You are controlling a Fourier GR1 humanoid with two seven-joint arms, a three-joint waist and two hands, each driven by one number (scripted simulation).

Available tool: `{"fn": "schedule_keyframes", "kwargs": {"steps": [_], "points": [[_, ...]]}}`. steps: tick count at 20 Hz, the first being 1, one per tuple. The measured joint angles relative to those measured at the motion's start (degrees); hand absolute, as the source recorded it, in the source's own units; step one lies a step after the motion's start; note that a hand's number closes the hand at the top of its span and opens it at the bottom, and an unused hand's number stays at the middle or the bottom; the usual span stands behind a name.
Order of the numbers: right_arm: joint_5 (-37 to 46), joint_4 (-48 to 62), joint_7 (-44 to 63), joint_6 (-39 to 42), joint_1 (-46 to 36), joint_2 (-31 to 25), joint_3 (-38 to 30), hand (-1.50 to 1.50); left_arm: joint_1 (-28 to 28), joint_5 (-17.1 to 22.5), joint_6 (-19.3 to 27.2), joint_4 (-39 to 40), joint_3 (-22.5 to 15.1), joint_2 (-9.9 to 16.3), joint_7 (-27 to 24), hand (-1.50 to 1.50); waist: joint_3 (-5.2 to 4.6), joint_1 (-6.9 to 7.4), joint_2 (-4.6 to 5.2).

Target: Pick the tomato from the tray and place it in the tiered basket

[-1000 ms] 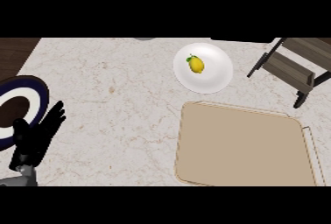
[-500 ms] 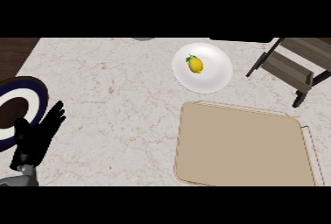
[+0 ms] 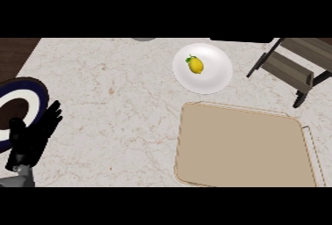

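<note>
Left hand [image 3: 31,138] rests, fingers straight and spread, far from the small yellow tomato [image 3: 195,65] (likely soft, slippery; cup its sides) on the round white plate [image 3: 217,79].

Pale marbled counter [image 3: 123,96] with dark wood floor [image 3: 16,50] beyond its left edge.

Kitchen: marble counter [image 3: 117,88], white plate [image 3: 217,77], tan tray [image 3: 246,149], tiered basket [image 3: 295,66].

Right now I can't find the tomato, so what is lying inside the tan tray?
Nothing shows inside the tray: its whole tan floor is bare, no tomato. Nothing covers it. The only fruit in view is a small yellow one on the white plate behind the tray.
</note>
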Motion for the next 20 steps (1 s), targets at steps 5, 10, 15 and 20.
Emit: {"fn": "schedule_keyframes", "kwargs": {"steps": [5,10,15,20], "points": [[-0.93,-3.90,3.83,-6.13,-2.07,-0.89,-1.41,-1.50,0.07,-0.13,-0.16,0.65,0.10,-0.05,-0.66,0.00,-0.06,-0.39,-0.20],[-3.75,-6.63,9.87,-9.76,-4.11,-3.15,-5.06,-1.50,0.61,0.27,-0.41,1.36,1.10,0.51,-0.67,0.00,-0.07,-1.58,-0.78],[-8.78,-11.50,10.42,-13.89,-4.53,-5.33,-10.04,-1.50,3.10,0.86,-0.67,0.57,1.99,0.76,-0.71,0.00,0.00,-3.17,-1.72],[-15.14,-18.70,7.26,-15.93,-1.76,-5.97,-14.67,-1.50,4.16,1.07,-0.22,0.72,2.95,0.80,-0.83,0.00,0.03,-5.35,-2.53]]}}
